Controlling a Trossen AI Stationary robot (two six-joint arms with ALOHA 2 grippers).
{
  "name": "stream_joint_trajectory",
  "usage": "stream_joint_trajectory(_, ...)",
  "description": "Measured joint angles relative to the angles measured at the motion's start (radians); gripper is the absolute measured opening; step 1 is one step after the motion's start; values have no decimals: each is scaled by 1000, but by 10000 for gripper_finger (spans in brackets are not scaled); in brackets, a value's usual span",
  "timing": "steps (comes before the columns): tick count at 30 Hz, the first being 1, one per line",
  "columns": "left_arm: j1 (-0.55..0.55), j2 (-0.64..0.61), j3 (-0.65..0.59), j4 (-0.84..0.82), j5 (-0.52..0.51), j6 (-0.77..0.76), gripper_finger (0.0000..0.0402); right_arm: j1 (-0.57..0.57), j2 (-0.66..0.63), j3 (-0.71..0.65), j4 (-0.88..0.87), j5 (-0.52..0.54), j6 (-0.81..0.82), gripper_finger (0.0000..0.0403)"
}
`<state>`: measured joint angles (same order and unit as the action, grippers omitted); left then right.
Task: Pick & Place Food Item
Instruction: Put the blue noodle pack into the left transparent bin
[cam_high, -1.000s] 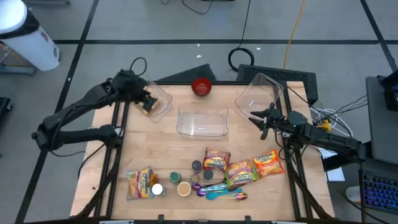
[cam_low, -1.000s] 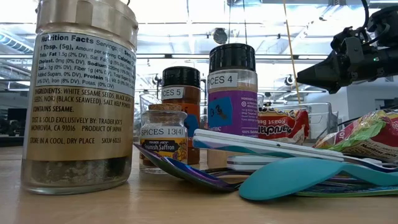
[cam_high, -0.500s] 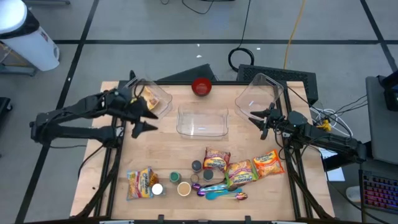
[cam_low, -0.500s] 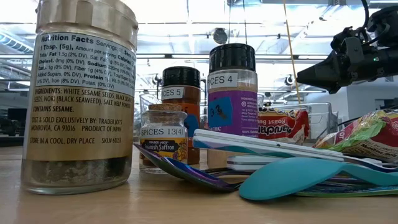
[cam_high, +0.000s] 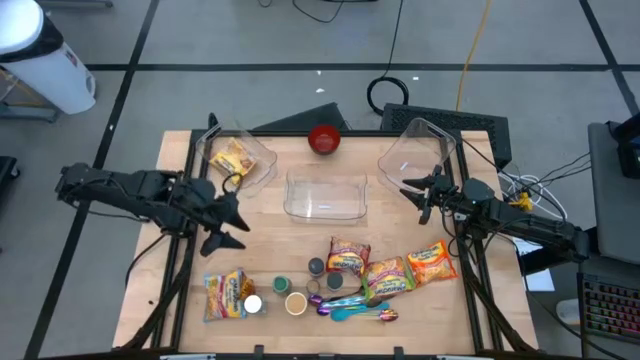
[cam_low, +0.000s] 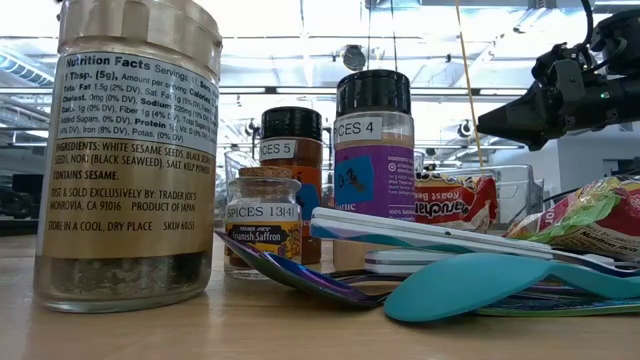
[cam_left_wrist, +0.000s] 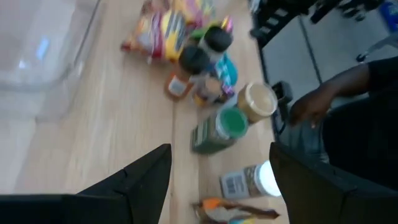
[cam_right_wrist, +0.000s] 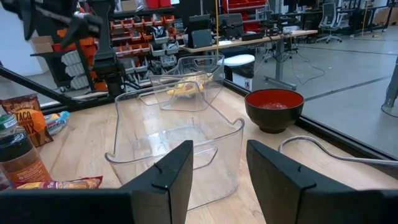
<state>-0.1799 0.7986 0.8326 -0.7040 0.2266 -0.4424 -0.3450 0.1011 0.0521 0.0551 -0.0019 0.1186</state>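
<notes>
A yellow food packet (cam_high: 232, 158) lies inside the clear container (cam_high: 262, 160) at the table's far left. My left gripper (cam_high: 232, 224) hangs open and empty over bare table, nearer than that container; its wrist view (cam_left_wrist: 221, 152) looks toward the spice jars (cam_left_wrist: 214, 127). My right gripper (cam_high: 413, 197) is open and empty beside the clear container (cam_high: 420, 150) at the far right. Its wrist view (cam_right_wrist: 219, 149) looks across the middle clear bin (cam_right_wrist: 180, 149).
A clear bin (cam_high: 326, 195) stands mid-table and a red bowl (cam_high: 324, 139) at the far edge. Three snack packets (cam_high: 388, 277) lie near right and two (cam_high: 225, 295) near left. Spice jars (cam_high: 295, 297) and spoons (cam_high: 355, 310) lie along the near edge. A person (cam_left_wrist: 348, 93) shows beyond the table.
My left gripper has drawn out of the far-left container and gone toward the table's near edge. The yellow packet has stayed behind, lying in the container. My right arm has kept still.
</notes>
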Motion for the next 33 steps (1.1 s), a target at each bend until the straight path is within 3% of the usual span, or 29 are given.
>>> stream_joint_trajectory(5,-85,0,-80,-18,-19,-145,274,0,0,0,0,0,0,141)
stream_joint_trajectory(13,-222,0,-241,-61,-19,-543,273,0,0,0,0,0,0,141)
stream_joint_trajectory(19,-306,0,-366,-42,-11,-733,273,0,0,0,0,0,0,141)
stream_joint_trajectory(23,-338,0,-416,-6,-18,-795,273,0,0,0,0,0,0,141)
stream_joint_trajectory(33,-402,0,-503,158,-63,-778,273,0,0,0,0,0,0,141)
